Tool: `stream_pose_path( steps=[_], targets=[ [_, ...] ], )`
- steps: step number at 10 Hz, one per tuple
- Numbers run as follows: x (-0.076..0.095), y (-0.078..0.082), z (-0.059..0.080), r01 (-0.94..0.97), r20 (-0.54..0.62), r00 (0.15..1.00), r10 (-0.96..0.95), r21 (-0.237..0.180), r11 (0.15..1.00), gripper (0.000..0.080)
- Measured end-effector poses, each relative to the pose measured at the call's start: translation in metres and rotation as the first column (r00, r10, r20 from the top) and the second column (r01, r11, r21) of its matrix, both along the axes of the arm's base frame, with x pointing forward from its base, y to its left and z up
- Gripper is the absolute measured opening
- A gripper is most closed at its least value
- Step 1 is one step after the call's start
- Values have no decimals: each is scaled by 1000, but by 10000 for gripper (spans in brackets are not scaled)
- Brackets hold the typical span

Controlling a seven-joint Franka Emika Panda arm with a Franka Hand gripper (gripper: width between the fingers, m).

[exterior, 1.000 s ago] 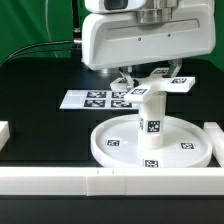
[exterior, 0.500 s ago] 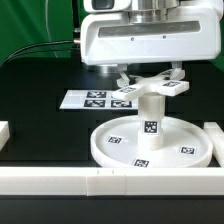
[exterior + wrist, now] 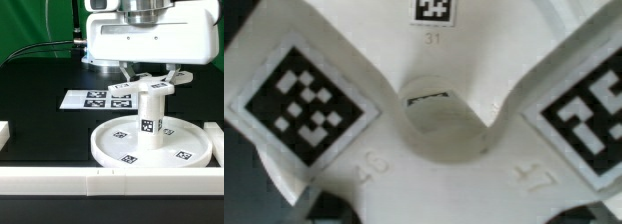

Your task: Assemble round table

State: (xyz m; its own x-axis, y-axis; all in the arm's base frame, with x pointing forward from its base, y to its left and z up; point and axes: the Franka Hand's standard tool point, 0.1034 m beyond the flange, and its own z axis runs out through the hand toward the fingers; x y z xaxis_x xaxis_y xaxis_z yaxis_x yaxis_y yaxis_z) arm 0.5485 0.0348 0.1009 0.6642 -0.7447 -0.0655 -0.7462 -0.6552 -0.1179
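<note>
Near the worktop's front edge, the rimmed round disc [image 3: 100, 150] holds the short post [image 3: 151, 115] upright at its centre, the gripper [image 3: 151, 76] clamped on the cross-shaped piece [image 3: 150, 87] atop it.

I've got a black tabletop [image 3: 40, 125] filling my exterior feed, evenly lit, no harsh shadows. Green backdrop [image 3: 30, 22] hangs behind it on the exterior view's left, a dark cable [image 3: 45, 44] looping across it. The marker board [image 3: 88, 99] lies flat mid-table. A long white rail [image 3: 60, 180] lines the near edge.
</note>
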Motion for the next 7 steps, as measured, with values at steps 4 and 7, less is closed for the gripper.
stream_pose_path(
  steps=[4, 7],
  targets=[
    [0, 1, 0, 278, -45, 960, -277, 17, 961, 452],
    [0, 1, 0, 445, -81, 893, -442, 23, 895, 452]
  ],
)
